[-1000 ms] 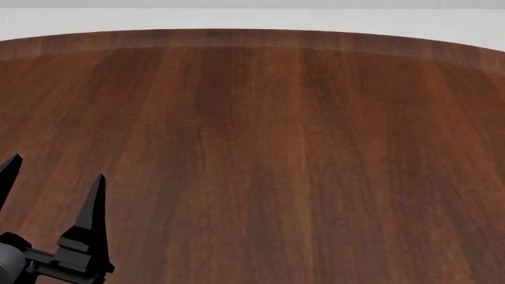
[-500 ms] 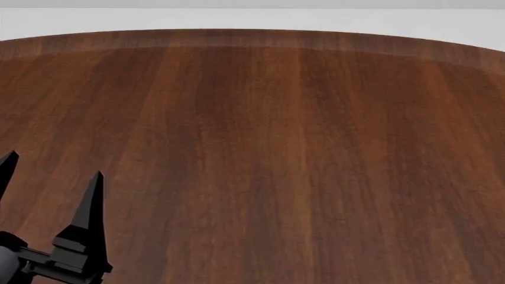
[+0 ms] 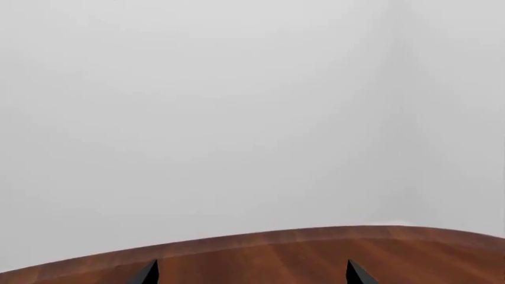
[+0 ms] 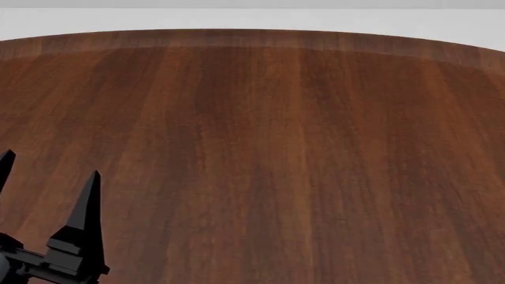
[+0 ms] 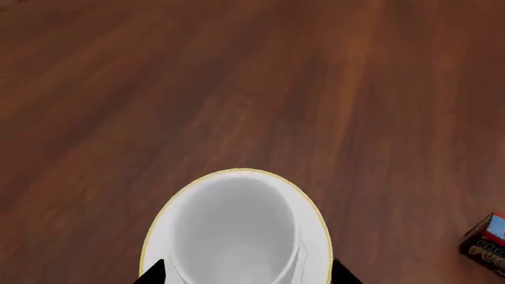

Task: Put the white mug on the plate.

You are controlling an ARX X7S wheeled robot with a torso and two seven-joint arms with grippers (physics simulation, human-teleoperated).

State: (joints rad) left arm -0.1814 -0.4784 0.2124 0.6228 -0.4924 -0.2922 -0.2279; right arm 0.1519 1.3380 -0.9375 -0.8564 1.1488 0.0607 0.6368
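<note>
Low in the middle of the right wrist frame, the white mug (image 5: 234,234) shows its greyish inside from above, with the plate (image 5: 317,236) showing as a white margin and thin gold rim around it, so the mug looks to be over or on the plate; whether its base rests there cannot be told. The right tool (image 5: 248,273) appears only as two dark tips at the bottom edge, one on each side of the mug, spread about as wide as the plate; whether they are pressing on the mug is hidden. If the mug is down, I would judge the careful move to be a clean spread of the jaws and a straight lift away, so nothing drags the mug sideways. A small red-and-blue box (image 5: 486,244) sits well apart at the lower right. At the lower left of the head frame the left tool (image 4: 44,189) hangs over the bare wooden desk (image 4: 300,154), prongs spread wide with nothing between them.
</note>
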